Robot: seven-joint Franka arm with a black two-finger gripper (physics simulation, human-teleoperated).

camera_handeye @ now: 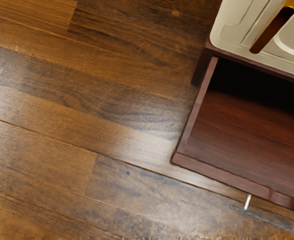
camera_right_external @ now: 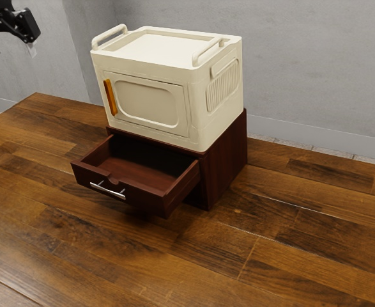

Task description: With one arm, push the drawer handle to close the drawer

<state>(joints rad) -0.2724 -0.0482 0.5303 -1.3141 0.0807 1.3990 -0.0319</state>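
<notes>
Drawer (camera_right_external: 139, 198) looks rigid, likely light-running; push its probably slick handle (camera_right_external: 108, 190) at mid-bar. The hand (camera_right_external: 13, 52) is open.

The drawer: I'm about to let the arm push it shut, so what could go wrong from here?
The handle is a thin bar, so the end effector might slip off it. An off-centre push could skew the open drawer. Too hard a shove may shift the cream cabinet stacked on the dark base.
</notes>
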